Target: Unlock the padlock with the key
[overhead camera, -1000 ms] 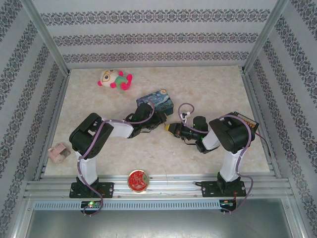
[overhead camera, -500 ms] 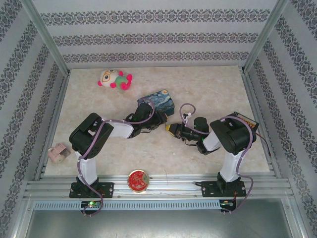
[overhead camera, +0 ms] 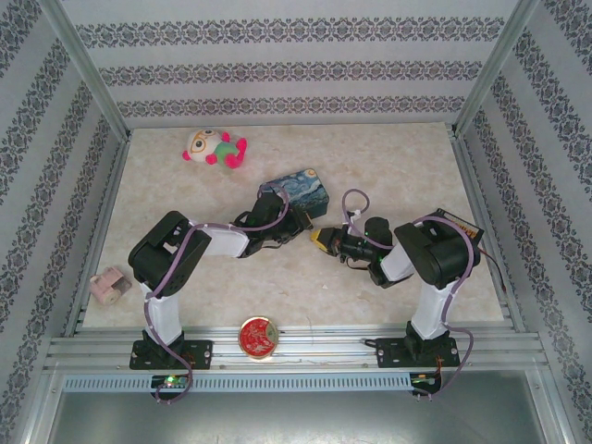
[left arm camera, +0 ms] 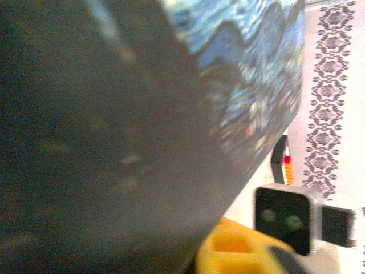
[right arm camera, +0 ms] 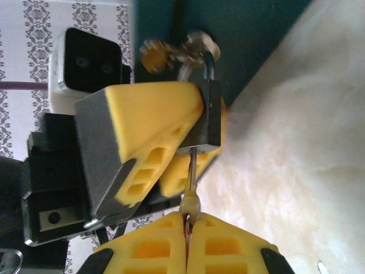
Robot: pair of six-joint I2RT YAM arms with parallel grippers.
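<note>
I'm looking down on a pale marbled tabletop (overhead camera: 388, 166) at centre frame. White panels (overhead camera: 277, 83) with dark floral bands wall it on three sides. Aluminium posts (overhead camera: 83, 69) slant from the upper corners, and a ribbed metal rail (overhead camera: 305, 350) crosses the bottom. The light is even.

key (right arm camera: 191, 169) under padlock (right arm camera: 207, 114), tin (right arm camera: 251, 34) behind

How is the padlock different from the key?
The padlock is dark grey and blocky; the key is thin and silvery. The padlock is bigger than the key. The left gripper pinches the padlock, while the right gripper pinches the key. Both are small and look like metal.
</note>
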